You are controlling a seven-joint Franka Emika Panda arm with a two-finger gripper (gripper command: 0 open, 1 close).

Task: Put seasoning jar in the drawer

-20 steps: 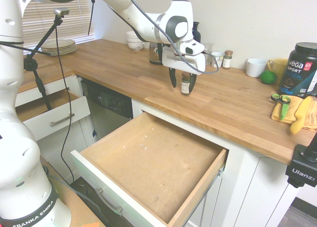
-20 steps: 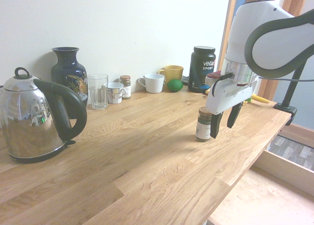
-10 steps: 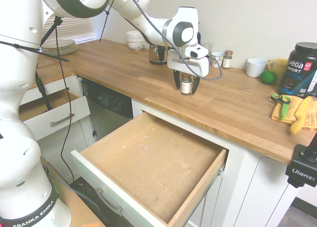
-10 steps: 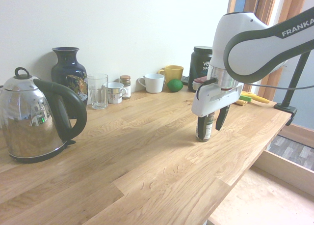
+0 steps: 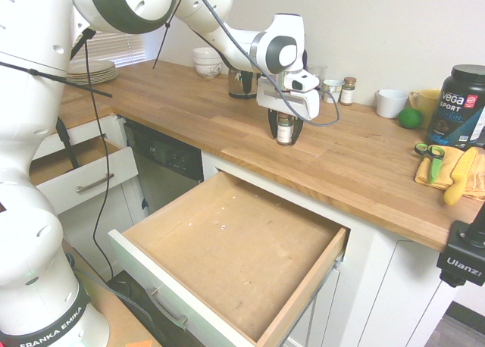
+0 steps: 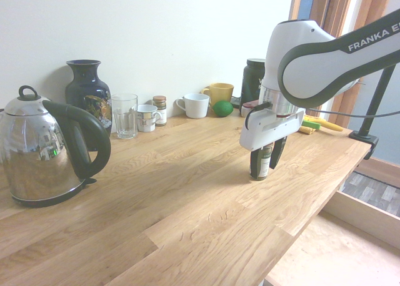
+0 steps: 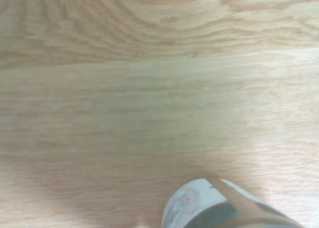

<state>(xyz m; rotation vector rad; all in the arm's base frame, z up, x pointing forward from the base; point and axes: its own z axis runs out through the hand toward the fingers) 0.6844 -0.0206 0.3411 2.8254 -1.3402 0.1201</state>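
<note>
Jar: the seasoning jar (image 5: 285,129) stands upright on the counter (image 5: 356,165), a little back from the front edge, just behind the middle of the back edge of the open drawer (image 5: 235,252). You see it again in the second exterior view (image 6: 260,162), and its label and lid show at the bottom edge of the wrist view (image 7: 219,210).
Gripper: the gripper (image 5: 286,127) points straight down over the jar, a finger on each side of it. The fingers stand just beside the glass; whether they already press on it you cannot tell from these views.
Weight: judge it light, a small glass jar with dark contents, so you need no great force.
Surface: smooth glass and a paper label, likely slippery; expect it to slide if the squeeze is weak.
Fragility: stiff but breakable, so set it down gently on the wooden drawer bottom; don't drop it.
Where to hold: take it across the body at label height, below the lid, with the fingers square to the sides so it stays upright.
Drawer: pulled well out, its wooden bottom bare, below and in front of the jar.
Neighbours: a brown-lidded jar (image 5: 348,91) and a white mug (image 5: 391,103) stand by the back wall, well apart from your grasp.
</note>
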